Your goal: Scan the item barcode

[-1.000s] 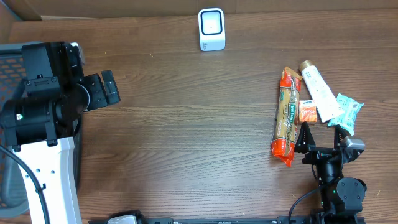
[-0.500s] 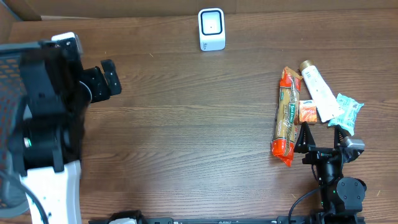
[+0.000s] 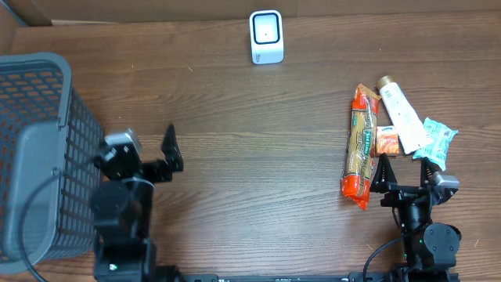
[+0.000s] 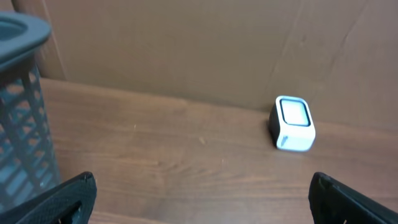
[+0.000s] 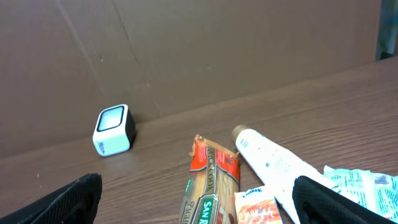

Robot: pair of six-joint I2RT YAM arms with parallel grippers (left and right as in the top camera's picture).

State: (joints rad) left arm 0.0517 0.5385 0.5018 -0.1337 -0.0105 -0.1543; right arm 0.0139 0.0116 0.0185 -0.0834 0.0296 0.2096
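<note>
The white scanner (image 3: 266, 36) stands at the table's far edge, also seen in the left wrist view as the scanner (image 4: 293, 123) and in the right wrist view (image 5: 114, 129). Items lie in a group at the right: a long spaghetti pack (image 3: 361, 145) (image 5: 211, 180), a white tube (image 3: 399, 114) (image 5: 280, 165), a small orange packet (image 3: 386, 141) (image 5: 261, 208) and a teal-white pouch (image 3: 434, 142) (image 5: 364, 183). My right gripper (image 3: 405, 171) (image 5: 202, 196) is open just in front of them, holding nothing. My left gripper (image 3: 141, 160) (image 4: 202, 199) is open and empty at the left front.
A grey mesh basket (image 3: 35, 157) (image 4: 22, 124) stands at the left edge, right beside my left arm. A brown cardboard wall (image 4: 186, 50) rises behind the scanner. Bare wooden tabletop (image 3: 258, 157) lies between the two arms.
My left arm has moved from over the basket to beside it at the front left, uncovering the basket. The right arm and the items have not moved.
</note>
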